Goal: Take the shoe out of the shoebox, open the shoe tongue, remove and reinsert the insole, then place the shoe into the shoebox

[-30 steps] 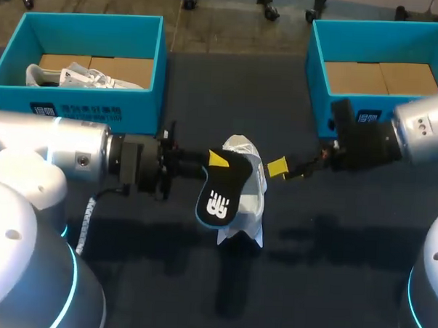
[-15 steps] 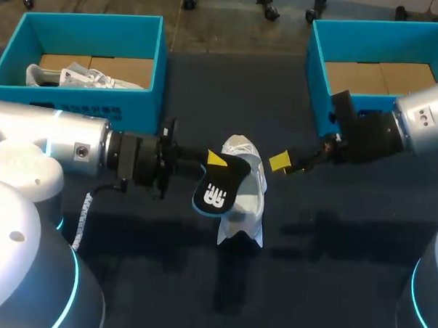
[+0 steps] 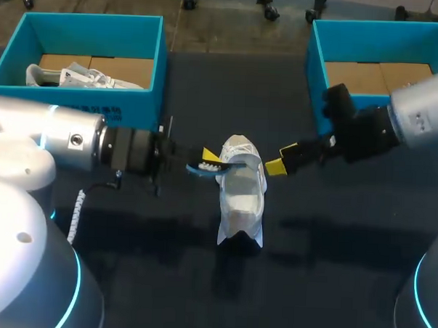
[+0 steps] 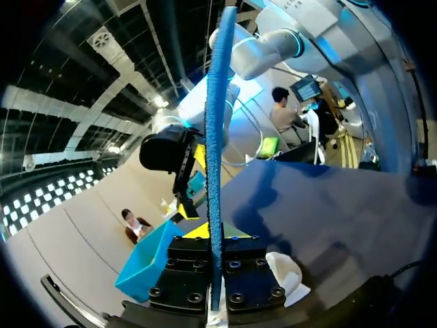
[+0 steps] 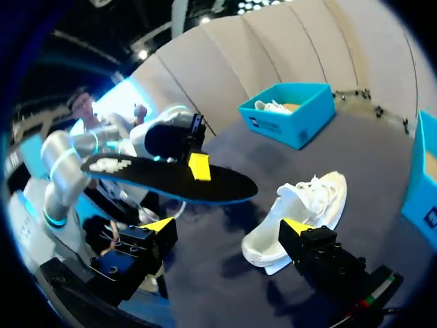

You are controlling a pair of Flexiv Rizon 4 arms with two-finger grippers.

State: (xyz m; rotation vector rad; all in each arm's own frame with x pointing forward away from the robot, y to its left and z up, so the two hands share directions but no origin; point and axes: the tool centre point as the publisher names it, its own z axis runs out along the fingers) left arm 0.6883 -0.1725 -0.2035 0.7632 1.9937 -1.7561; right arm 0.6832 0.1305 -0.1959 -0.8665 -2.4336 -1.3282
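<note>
A white shoe (image 3: 240, 201) lies on the dark table, toe away from me. My left gripper (image 3: 209, 162) is shut on a black insole (image 3: 204, 165) with a blue underside, held tilted steeply up near the shoe's toe. The left wrist view shows that insole (image 4: 216, 137) edge-on between its gripper's fingers (image 4: 216, 239). My right gripper (image 3: 279, 159) stands open just right of the shoe, holding nothing. In the right wrist view the insole (image 5: 171, 183) hovers ahead of the open gripper (image 5: 227, 229), and the shoe (image 5: 300, 212) lies beside it.
A blue shoebox (image 3: 84, 100) at the back left holds another white shoe (image 3: 85, 77). A second blue shoebox (image 3: 318, 96) stands at the back right, with only its cardboard floor showing. Bare dark table lies in front of the shoe.
The left wrist has rolled, turning the insole from face-on to tilted steeply up and edge-on in the head view. My right gripper has shifted slightly and turned, staying open beside the shoe.
</note>
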